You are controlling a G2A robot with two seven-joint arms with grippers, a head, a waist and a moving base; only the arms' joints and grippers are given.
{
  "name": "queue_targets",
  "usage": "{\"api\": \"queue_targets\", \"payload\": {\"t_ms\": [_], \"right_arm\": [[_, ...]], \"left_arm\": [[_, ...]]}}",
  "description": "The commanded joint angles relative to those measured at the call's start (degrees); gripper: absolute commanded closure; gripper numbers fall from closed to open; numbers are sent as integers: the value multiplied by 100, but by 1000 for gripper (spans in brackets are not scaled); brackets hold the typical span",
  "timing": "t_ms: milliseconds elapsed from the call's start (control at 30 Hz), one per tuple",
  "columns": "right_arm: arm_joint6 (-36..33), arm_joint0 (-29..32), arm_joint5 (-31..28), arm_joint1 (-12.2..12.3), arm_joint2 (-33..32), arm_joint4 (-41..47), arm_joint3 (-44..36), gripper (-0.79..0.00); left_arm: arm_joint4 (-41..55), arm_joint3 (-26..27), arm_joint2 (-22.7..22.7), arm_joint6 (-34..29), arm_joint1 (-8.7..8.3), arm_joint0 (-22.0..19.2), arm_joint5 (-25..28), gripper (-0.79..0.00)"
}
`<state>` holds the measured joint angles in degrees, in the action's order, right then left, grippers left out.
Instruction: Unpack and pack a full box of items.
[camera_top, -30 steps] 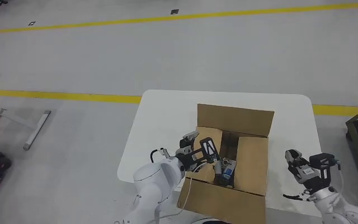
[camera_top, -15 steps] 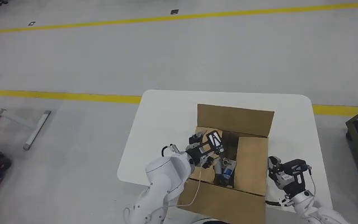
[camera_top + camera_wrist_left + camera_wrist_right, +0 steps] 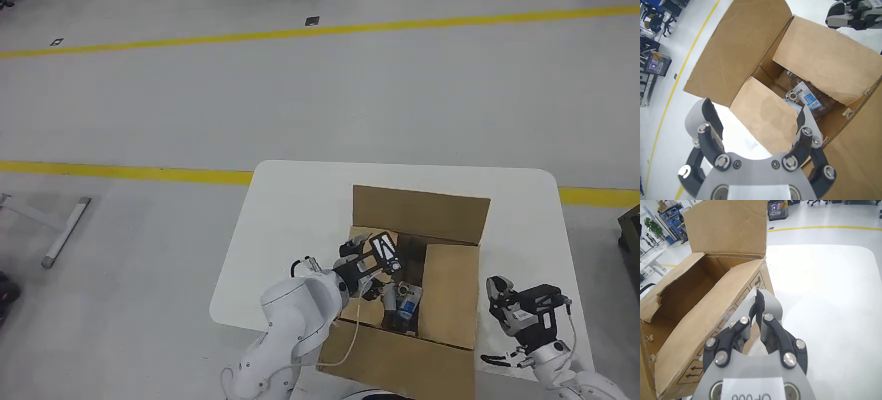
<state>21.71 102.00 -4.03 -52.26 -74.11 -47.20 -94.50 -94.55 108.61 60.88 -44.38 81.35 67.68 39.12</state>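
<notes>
White table [image 3: 290,220]; open cardboard box [image 3: 420,212] at its middle. Left gripper [image 3: 755,106] straddles 1 inward-leaning flap, jaws wide apart. Right gripper [image 3: 756,302] just beside the box's outer wall, jaws together. Plastic bottle [image 3: 806,98] lies on the box floor. Best to clear the flap, then descend across the bottle's body.

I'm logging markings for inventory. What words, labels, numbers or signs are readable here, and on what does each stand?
On the brown cardboard box, outer side: framed arrow pair and other pictograms, no words.
On the clear plastic bottle inside it: white and blue label with barcode, print too small to read.
On the white tag of the right gripper: characters upside down, cut off at the edge, not readable whole.
</notes>
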Motion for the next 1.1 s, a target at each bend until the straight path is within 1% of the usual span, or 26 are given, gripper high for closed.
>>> {"api": "queue_targets", "payload": {"t_ms": [0,67,133,233,333,367,433,533,600,767,1000,1033,1067], "right_arm": [[69,-5,22,-21,-14,17,-22,0],[186,21,59,-46,-34,65,-51,0],[265,54,118,-67,-81,113,-69,0],[282,94,160,-92,-172,202,-76,0],[244,128,164,-117,-257,291,-58,0],[241,136,164,-123,-273,312,-50,0],[234,156,163,-140,-313,366,-39,0],[307,195,191,-173,-368,464,-40,0],[314,214,201,-192,-389,481,-42,0],[262,209,187,-234,-436,460,-49,0],[193,162,168,-299,-449,408,-45,0],[188,157,166,-308,-452,401,-40,0],[182,152,163,-317,-456,394,-38,0]], "left_arm": [[-128,-153,-113,-24,-3,26,-33,-785],[-203,-358,-330,-86,36,-81,-265,-785],[-8,-640,-548,-74,106,-233,-585,-785],[26,-1126,-923,-394,225,-569,-1034,-785],[6,-1570,-1275,-770,340,-924,-1247,-785],[16,-1656,-1318,-840,360,-974,-1299,-785],[-245,-1843,-1493,-1088,408,-1144,-1434,-785],[-718,-2026,-1770,-1309,470,-1307,-1611,-785],[-899,-2101,-1922,-1305,508,-1343,-1688,-785],[-1258,-2206,-2047,-1463,561,-1428,-1771,-785],[-1630,-2064,-2033,-1598,581,-1309,-1899,-782],[-1645,-2038,-2018,-1596,581,-1282,-1893,-588],[-1671,-2009,-2006,-1594,581,-1258,-1880,-440]]}}
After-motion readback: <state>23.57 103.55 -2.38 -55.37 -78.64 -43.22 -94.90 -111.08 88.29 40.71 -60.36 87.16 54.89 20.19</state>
